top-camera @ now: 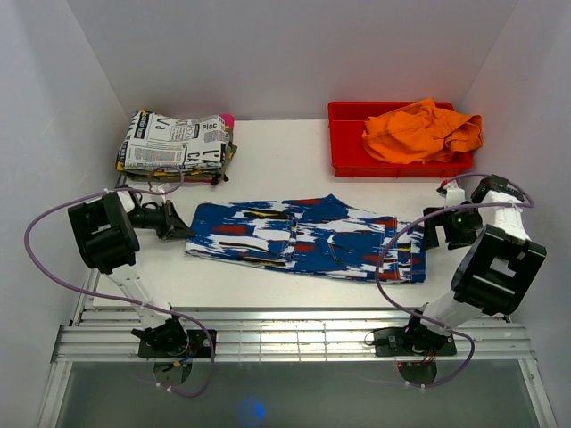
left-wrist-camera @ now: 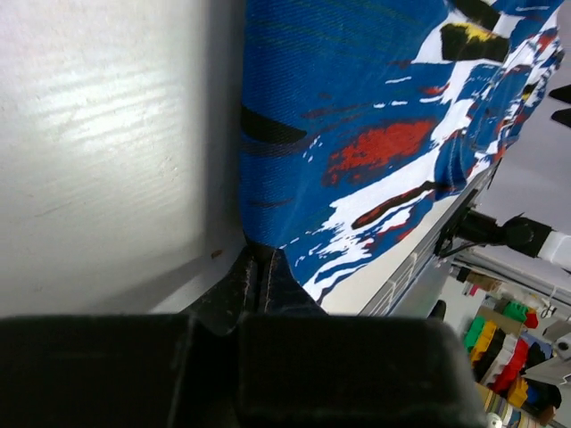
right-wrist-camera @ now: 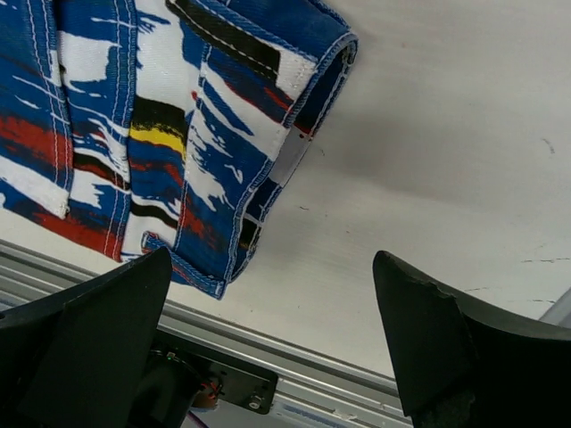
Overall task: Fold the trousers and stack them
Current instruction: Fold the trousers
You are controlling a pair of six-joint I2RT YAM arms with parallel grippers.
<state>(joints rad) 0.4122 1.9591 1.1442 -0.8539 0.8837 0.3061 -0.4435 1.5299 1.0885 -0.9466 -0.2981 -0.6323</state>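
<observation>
Top external view: the trousers (top-camera: 308,236) lie flat on the worktop (top-camera: 268,152), with the left gripper (top-camera: 181,228) at one end and the right gripper (top-camera: 435,230) just beyond the other. Left wrist view shows the left gripper's fingers (left-wrist-camera: 241,290) pinched together on the cloth edge directly ahead of them. Right wrist view shows the right gripper spread wide and holding nothing, with the trousers' stitched corner ahead of it, clear of both fingers.

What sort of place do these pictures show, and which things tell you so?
Probably a robotics lab bench: left arm and right arm bolted to a metal rail, white walls boxing the table, and staged laundry, the trousers and a red bin.
</observation>
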